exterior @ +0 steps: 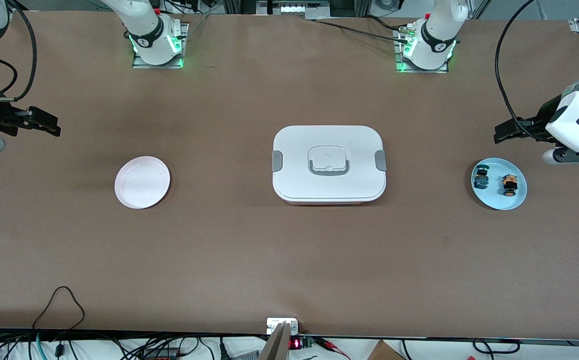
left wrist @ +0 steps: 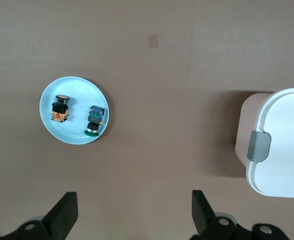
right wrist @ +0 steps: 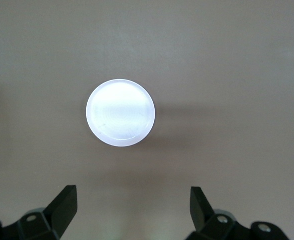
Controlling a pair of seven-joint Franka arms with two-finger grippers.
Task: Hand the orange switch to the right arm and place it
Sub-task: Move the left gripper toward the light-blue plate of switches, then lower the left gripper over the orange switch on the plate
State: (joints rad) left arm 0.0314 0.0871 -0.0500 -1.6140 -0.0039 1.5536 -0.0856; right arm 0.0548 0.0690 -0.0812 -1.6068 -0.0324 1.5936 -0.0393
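Nothing picked yet: my left gripper [left wrist: 131, 212] and right gripper [right wrist: 131, 210] hang wide, empty. Next, left descends on the orange switch [exterior: 509, 184], probably lying sideways, frame's right.

Table [exterior: 289, 260]: matt brown, paper-like covering, smooth. Lidded box [exterior: 328, 162]: smooth white plastic, satin sheen, grey plastic clips. Blue plate [left wrist: 51, 125]: glossy, smooth. Pale plate [right wrist: 120, 113]: glossy, reflective. Orange switch [left wrist: 60, 108]: black plastic body, shiny cap.

The counter [exterior: 229, 260] is plain brown. A pale pink plate [exterior: 142, 182] and a light blue plate [exterior: 498, 200] sit on it, with a white box [exterior: 328, 162] with grey clips. The switch [exterior: 509, 184] has an orange cap on a black body.
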